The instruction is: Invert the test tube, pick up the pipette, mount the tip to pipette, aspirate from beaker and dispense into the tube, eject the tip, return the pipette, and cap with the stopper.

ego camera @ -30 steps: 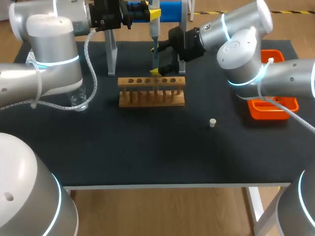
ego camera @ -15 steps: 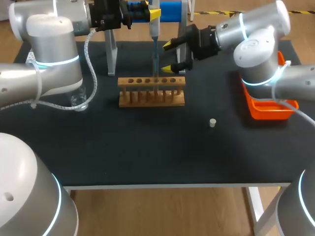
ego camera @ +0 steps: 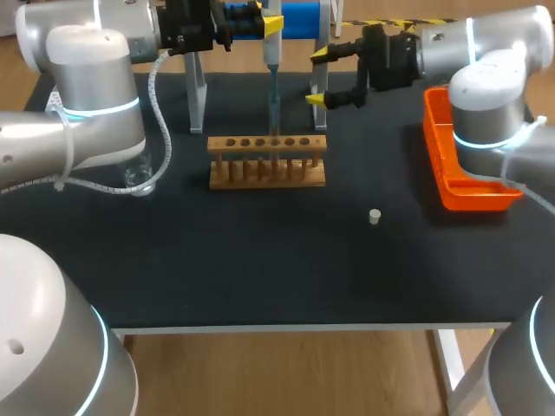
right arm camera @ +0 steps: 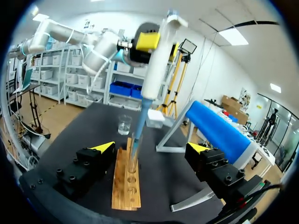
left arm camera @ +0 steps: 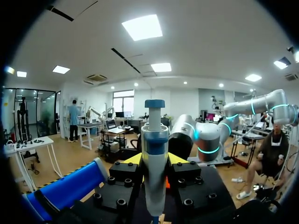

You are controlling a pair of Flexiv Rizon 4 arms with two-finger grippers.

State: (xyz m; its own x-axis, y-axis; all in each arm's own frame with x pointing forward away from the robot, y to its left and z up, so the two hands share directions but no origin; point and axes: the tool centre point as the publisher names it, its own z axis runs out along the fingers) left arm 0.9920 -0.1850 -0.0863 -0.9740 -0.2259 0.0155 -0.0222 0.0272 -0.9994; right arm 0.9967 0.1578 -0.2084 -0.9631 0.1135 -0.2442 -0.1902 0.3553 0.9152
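Jaws: L gripper (ego camera: 270,26) clamped on pipette (ego camera: 272,61). L wrist view shows 2 yellow tips against the barrel from both sides, barrel upright. R gripper (ego camera: 320,76) has jaws wide apart with nothing between them. It sits upper right of centre in head view, beside the pipette and not touching it.

Pipette hangs vertical at upper centre, with tip (ego camera: 274,121) lowered to rack (ego camera: 267,163) at mid frame. R wrist view: the tip goes down into a clear tube (right arm camera: 133,163) standing in the rack, ahead of the R gripper. From head view the tube is hardly made out. Liquid level: cannot tell.

Judged step: dispense into tube. The vertical hold prob. keeps the tip centred in the tube mouth, so no wall contact and no drip onto the rack.

Beaker (ego camera: 139,176) is at left of frame, near the L arm and well apart from the rack. Stopper (ego camera: 375,217) lies alone on table (ego camera: 260,277), lower right of the rack, so capping is not yet done. Orange tray (ego camera: 468,186) is at right edge by the R arm, prob. for the ejected tip.

R gripper open and standing off, judged so it cannot knock the pipette and is free for the stopper.

Risk: any sideways drift of the L arm w/ the tip in the tube could tilt the tube.
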